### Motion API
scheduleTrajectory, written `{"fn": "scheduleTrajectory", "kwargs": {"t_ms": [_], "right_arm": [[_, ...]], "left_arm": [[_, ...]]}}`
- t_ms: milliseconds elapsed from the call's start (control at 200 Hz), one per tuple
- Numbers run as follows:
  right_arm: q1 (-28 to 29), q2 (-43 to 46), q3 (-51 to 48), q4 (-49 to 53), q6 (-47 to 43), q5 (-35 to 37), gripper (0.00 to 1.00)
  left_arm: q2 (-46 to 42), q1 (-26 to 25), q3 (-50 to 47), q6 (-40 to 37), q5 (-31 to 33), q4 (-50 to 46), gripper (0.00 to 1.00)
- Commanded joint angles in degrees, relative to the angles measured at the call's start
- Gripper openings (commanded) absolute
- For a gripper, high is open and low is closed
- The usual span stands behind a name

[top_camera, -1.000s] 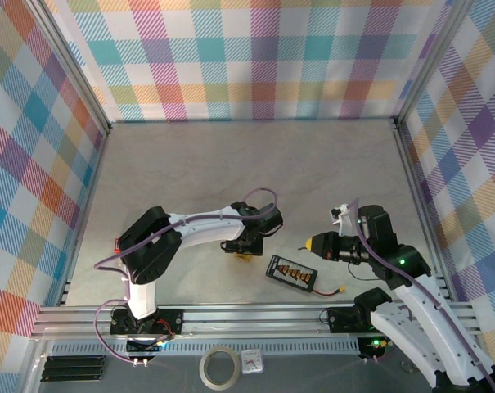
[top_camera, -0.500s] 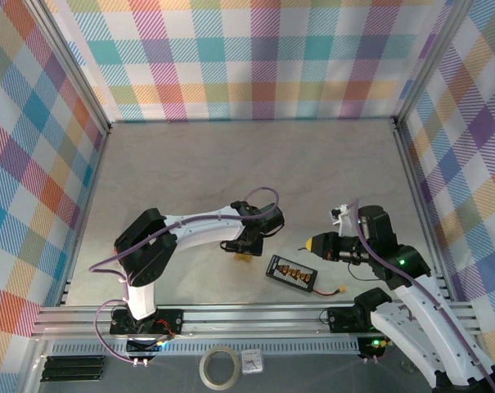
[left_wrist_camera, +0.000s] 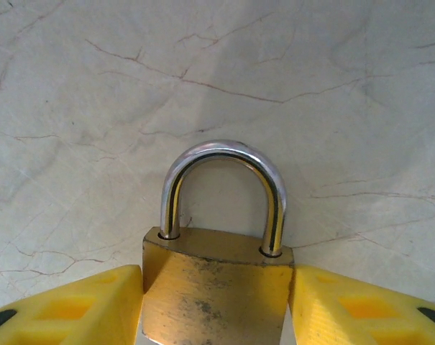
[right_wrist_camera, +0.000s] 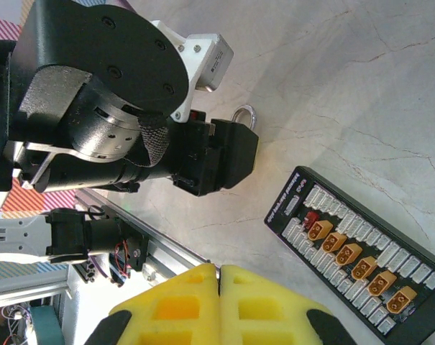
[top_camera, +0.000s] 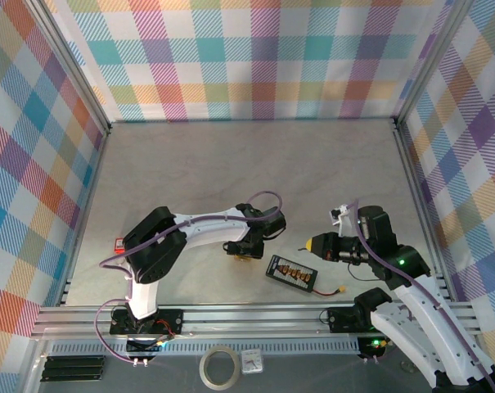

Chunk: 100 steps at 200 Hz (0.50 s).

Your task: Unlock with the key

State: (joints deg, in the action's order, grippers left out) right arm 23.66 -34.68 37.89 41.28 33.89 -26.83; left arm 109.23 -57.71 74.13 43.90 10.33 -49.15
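Note:
A brass padlock (left_wrist_camera: pixel 213 287) with a steel shackle (left_wrist_camera: pixel 224 154) lies flat on the marbled table. My left gripper (left_wrist_camera: pixel 216 282) is shut on its body, one yellow finger against each side. From above, the left gripper (top_camera: pixel 244 252) points down at the padlock (top_camera: pixel 246 258) just left of centre. In the right wrist view the shackle (right_wrist_camera: pixel 244 115) peeks out past the left arm's black wrist. My right gripper (top_camera: pixel 313 244) hovers to the right, its pads (right_wrist_camera: pixel 195 302) pressed together. A thin dark tip of the key (top_camera: pixel 303 248) juts from them toward the padlock.
A black board of yellow connectors (top_camera: pixel 292 272) lies between the two grippers, with a yellow plug on a lead (top_camera: pixel 341 292) beside it. The aluminium rail (top_camera: pixel 255 315) bounds the near edge. A tape roll (top_camera: pixel 218 367) and a small clock (top_camera: pixel 251 360) sit beyond it.
The left gripper's fingers have closed in on the padlock and the left arm's elbow has shifted slightly. The right arm has not moved.

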Motion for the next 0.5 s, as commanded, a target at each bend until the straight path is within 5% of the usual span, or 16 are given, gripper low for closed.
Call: {"fn": "scheduleTrajectory", "kwargs": {"t_ms": [0, 495], "right_arm": [[-0.3, 0.4, -0.8, 0.1, 0.2, -0.4, 0.0], [-0.3, 0.4, -0.9, 0.0, 0.0, -0.3, 0.0]], "left_arm": [[1.1, -0.5, -0.3, 0.8, -0.5, 1.0, 0.54], [1.7, -0.5, -1.1, 1.1, -0.1, 0.9, 0.54]]}}
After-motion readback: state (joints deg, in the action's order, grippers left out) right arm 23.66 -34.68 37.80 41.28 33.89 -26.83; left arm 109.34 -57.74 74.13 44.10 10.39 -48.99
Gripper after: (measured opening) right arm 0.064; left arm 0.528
